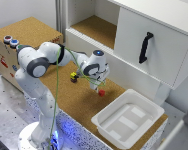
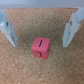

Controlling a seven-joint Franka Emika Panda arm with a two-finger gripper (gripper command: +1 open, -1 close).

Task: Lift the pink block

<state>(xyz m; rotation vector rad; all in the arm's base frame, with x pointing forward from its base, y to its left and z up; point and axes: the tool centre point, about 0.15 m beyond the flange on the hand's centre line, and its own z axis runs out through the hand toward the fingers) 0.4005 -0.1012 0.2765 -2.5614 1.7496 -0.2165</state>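
Observation:
The pink block (image 1: 101,92) is a tiny reddish-pink cube lying on the cork board (image 1: 79,102). In the wrist view the pink block (image 2: 40,47) sits between my two fingers, with a dark mark on its top face. My gripper (image 1: 99,87) hangs just above it in the exterior view. In the wrist view the gripper (image 2: 38,32) is open, and gaps show between the block and each of the fingertips (image 2: 8,34). Nothing is held.
A small yellow block with a dark lower part (image 1: 73,76) lies on the cork toward the exterior view's left of the gripper. A white tray (image 1: 128,119) stands at the exterior view's right. A white cabinet with a black handle (image 1: 145,47) rises behind.

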